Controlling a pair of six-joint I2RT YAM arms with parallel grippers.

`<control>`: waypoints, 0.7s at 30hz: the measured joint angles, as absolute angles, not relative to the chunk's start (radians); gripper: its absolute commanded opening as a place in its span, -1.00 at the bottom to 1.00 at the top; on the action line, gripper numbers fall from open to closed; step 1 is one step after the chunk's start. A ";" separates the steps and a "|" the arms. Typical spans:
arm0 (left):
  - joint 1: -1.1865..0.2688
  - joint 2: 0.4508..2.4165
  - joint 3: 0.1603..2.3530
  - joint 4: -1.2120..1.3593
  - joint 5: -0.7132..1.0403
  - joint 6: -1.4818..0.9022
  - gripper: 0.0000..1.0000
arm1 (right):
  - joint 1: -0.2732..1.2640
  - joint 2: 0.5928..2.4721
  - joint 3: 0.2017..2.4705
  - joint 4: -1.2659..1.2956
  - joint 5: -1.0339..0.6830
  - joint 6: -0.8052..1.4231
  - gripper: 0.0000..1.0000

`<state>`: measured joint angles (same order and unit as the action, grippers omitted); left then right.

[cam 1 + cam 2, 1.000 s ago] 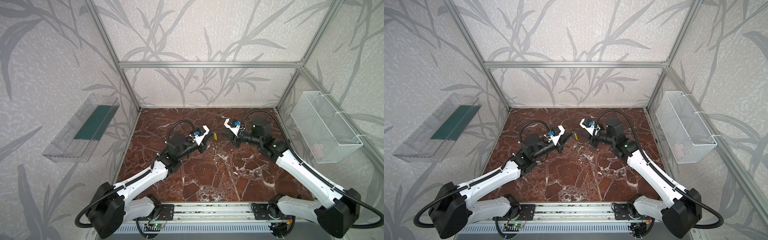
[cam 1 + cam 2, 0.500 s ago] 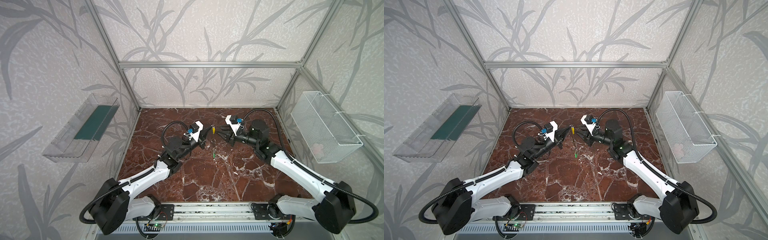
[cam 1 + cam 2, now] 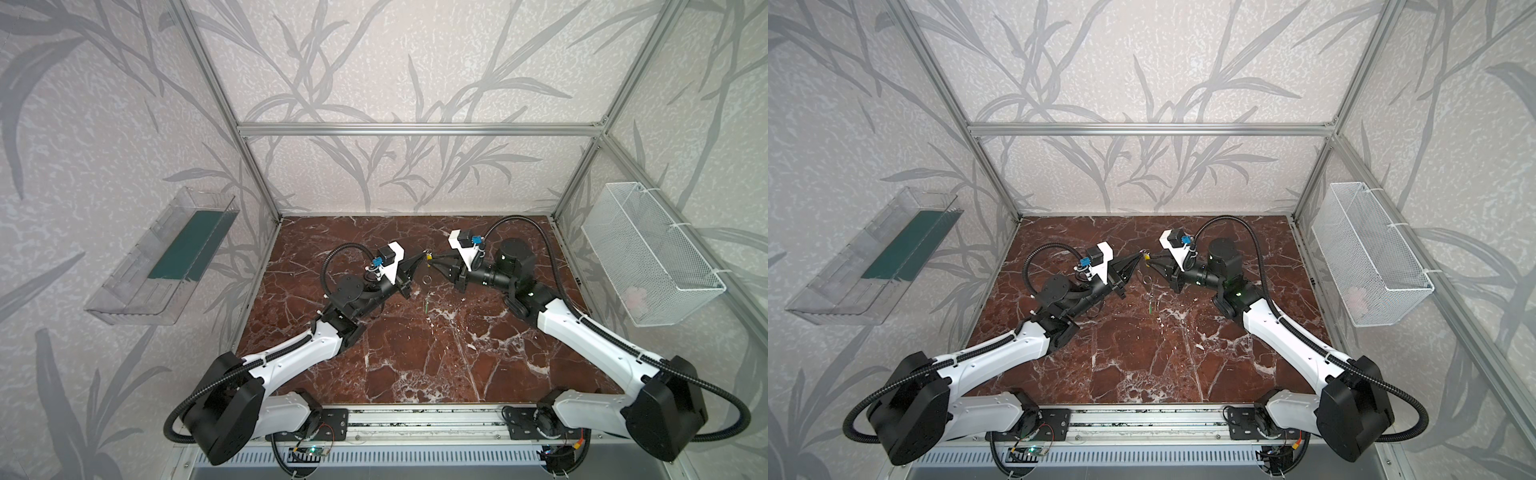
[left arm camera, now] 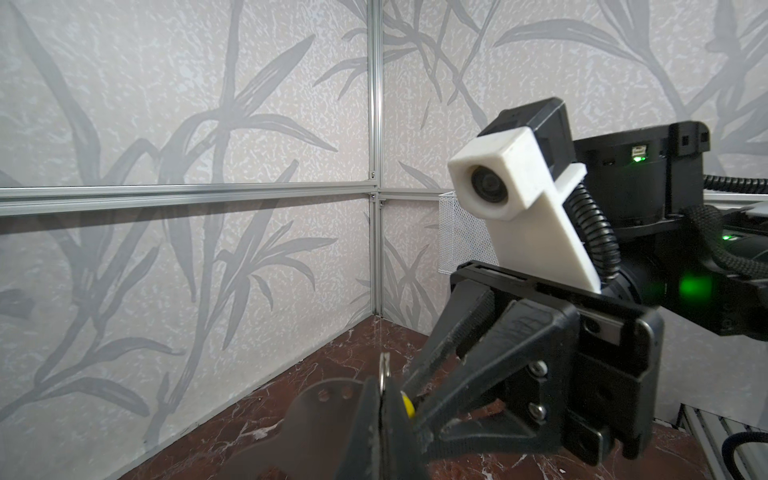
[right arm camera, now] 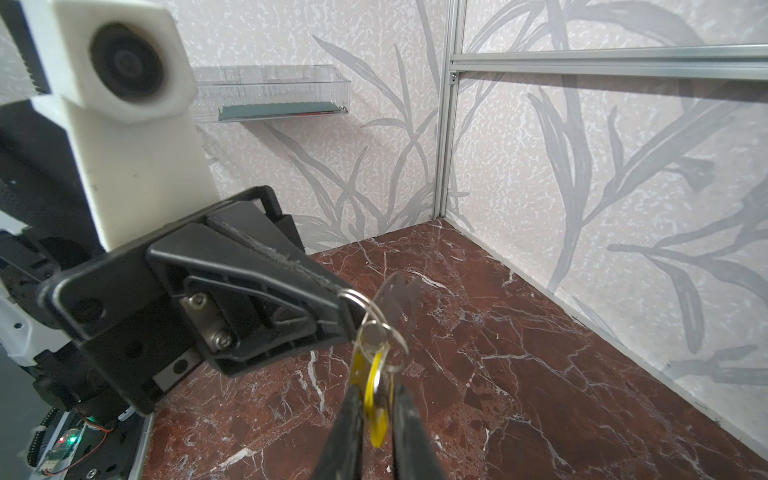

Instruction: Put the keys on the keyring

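In both top views the pincers meet above the far middle of the worktop (image 3: pixel 415 365): the left pincer (image 3: pixel 422 254) is fully closed, the right pincer (image 3: pixel 434 262) is narrowly closed on the yellow key (image 3: pixel 428 257). The green key (image 3: pixel 1149 306) seems to lie alone on the worktop below, not yet attached. The left wrist view shows the keyring (image 4: pixel 322 399), blurred, beside the left fingers. In the right wrist view the left pincer pinches a metal ring (image 5: pixel 353 300); we cannot tell if the yellow key already hangs on the keyring

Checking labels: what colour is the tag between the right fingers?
Yellow tag, clearest in right wrist view.
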<state>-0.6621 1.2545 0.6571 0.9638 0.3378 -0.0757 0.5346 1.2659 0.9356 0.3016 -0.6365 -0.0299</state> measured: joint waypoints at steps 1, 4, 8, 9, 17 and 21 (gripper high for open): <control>-0.662 1.254 0.657 0.966 0.340 -0.079 -1.00 | 0.535 1.266 0.936 0.302 -0.638 -0.031 -0.87; -0.662 1.254 0.657 0.968 0.345 -0.082 -1.00 | 0.535 1.267 0.936 0.302 -0.639 -0.032 -0.94; -0.662 1.254 0.656 0.974 0.347 -0.083 -1.00 | 0.535 1.268 0.936 0.301 -0.641 -0.039 -1.00; -0.662 1.254 0.656 0.976 0.347 -0.083 -1.00 | 0.535 1.268 0.936 0.300 -0.641 -0.043 -1.00; -0.662 1.255 0.643 0.992 0.345 -0.088 -1.00 | 0.535 1.268 0.936 0.256 -0.661 -0.078 -1.00; -0.662 1.261 0.641 0.998 0.347 -0.091 -1.00 | 0.536 1.267 0.939 0.219 -0.693 -0.115 -1.00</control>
